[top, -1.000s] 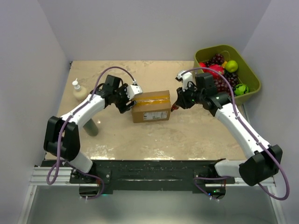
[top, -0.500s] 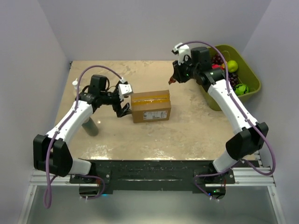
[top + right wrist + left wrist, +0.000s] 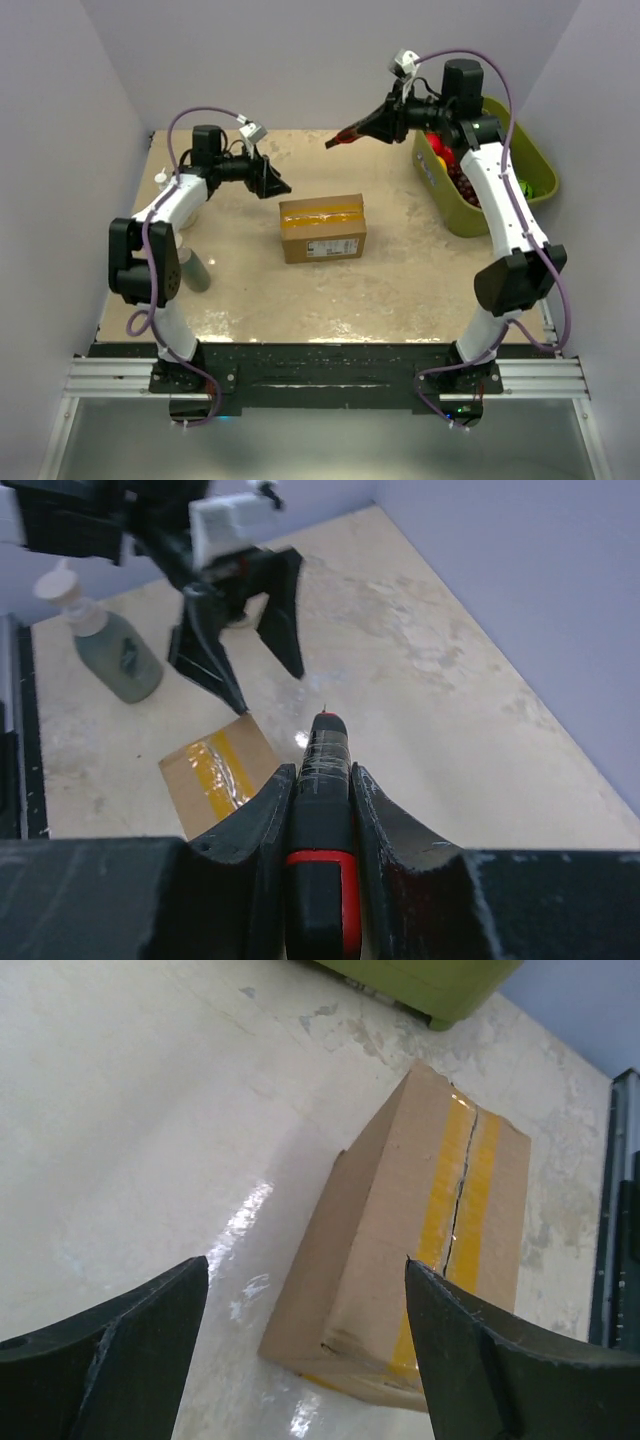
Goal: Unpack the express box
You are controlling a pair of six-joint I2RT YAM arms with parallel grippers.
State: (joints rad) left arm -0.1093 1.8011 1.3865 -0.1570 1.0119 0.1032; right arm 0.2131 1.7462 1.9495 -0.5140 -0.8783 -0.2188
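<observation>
The express box (image 3: 322, 228), a brown cardboard carton, sits flat near the middle of the table (image 3: 400, 290), flaps down. Yellow tape (image 3: 322, 211) runs along its top, with a dark slit down the seam. A white label (image 3: 322, 247) faces the near edge.

I have the express box (image 3: 322, 228) lying in the middle of the table (image 3: 400, 290). My left gripper (image 3: 275, 187) hangs behind it and to its left, well apart. My right gripper (image 3: 372, 128) is behind it to the right, with a cutter (image 3: 323, 760) between its fingers. A bottle (image 3: 105, 650) stands by the left edge. The bin (image 3: 548, 172) sits at the far right, with fruit (image 3: 460, 183) in it.
</observation>
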